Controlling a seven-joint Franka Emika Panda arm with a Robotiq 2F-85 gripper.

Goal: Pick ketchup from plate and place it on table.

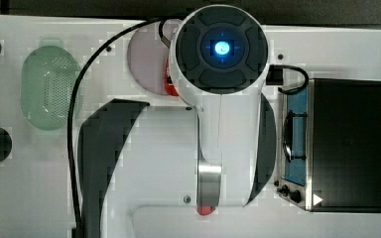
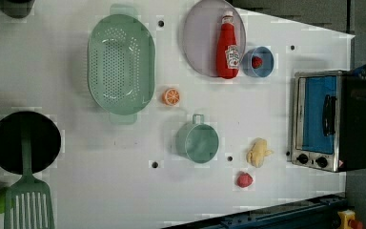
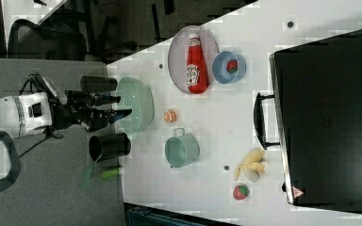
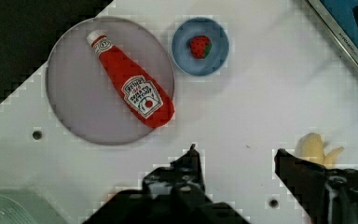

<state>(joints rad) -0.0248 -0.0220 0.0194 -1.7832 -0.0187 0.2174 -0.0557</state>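
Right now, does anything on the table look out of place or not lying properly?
Yes. The ketchup lies on its side on the plate, its base reaching the plate's rim beside the blue bowl that holds a strawberry. Nothing looks spilled or damaged. The gripper is open, apart from the bottle.

- One ketchup (image 2: 228, 47) bottle, lying on the one plate (image 2: 198, 38) by the table's (image 2: 124, 191) far edge in the left view.
- One small blue bowl (image 2: 263, 70), just beside the plate.
- Two strawberries: one (image 2: 257, 62) in the blue bowl, one (image 2: 244, 180) on the bare table.
- One green colander (image 2: 121, 64).
- One green mug (image 2: 197, 140).
- One orange slice (image 2: 171, 97).
- One banana (image 2: 259, 152).
- One toaster oven (image 2: 329, 121).
- One black round container (image 2: 7, 143).
- One green spatula (image 2: 27, 200).
- One black cup (image 3: 109, 147).
- One robot gripper (image 3: 118, 107).
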